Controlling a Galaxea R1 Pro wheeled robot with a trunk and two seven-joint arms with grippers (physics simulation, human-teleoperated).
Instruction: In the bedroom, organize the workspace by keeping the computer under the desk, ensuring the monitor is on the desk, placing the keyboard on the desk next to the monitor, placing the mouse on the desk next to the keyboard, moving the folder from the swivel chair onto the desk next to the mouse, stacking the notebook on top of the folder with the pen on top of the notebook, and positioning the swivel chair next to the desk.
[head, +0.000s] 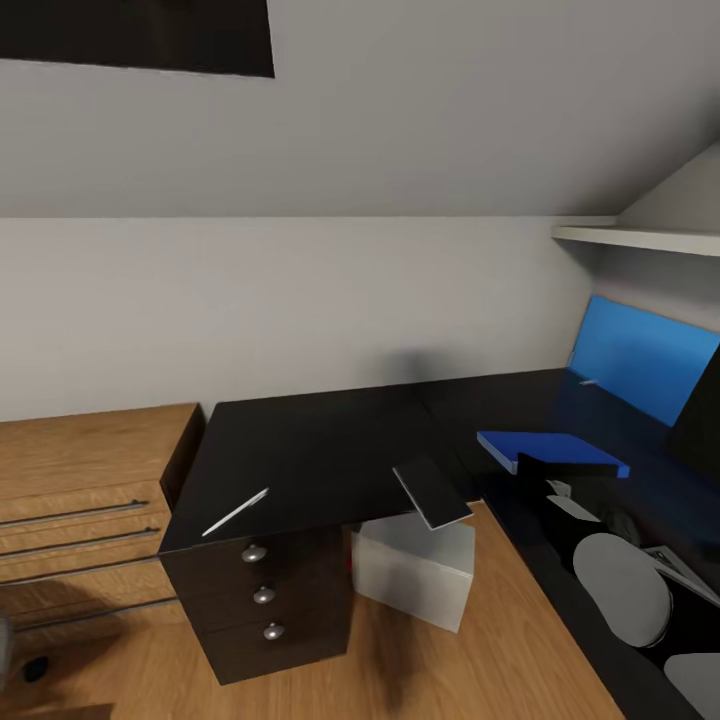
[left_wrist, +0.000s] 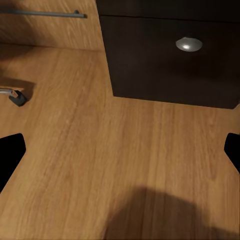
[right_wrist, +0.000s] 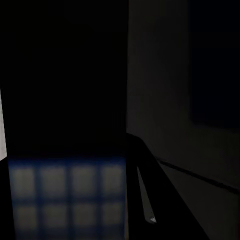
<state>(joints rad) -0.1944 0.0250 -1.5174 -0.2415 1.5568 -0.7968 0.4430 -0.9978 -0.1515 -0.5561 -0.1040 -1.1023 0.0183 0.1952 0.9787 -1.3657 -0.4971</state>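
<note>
The black desk (head: 300, 450) carries the white pen (head: 235, 512) near its front left corner. The dark notebook (head: 432, 492) juts over the inner front edge. Further right, the blue folder (head: 550, 450) lies flat on the desk's right wing. The white computer (head: 415, 565) stands on the floor under the desk. A black slab at the right edge looks like the monitor (head: 702, 420). My right gripper (head: 540, 475) is a dark shape at the folder's near edge, its jaws unclear. My left gripper (left_wrist: 120, 150) hangs open over the wood floor, nothing between its fingertips (left_wrist: 10, 155).
A light wooden drawer chest (head: 80, 500) stands left of the desk. The desk's drawer unit (head: 265, 600) has round silver knobs (left_wrist: 189, 44). A chair caster (left_wrist: 16, 96) rests on the floor at the left. A blue back panel (head: 640, 365) and a white shelf (head: 640, 238) are at the right.
</note>
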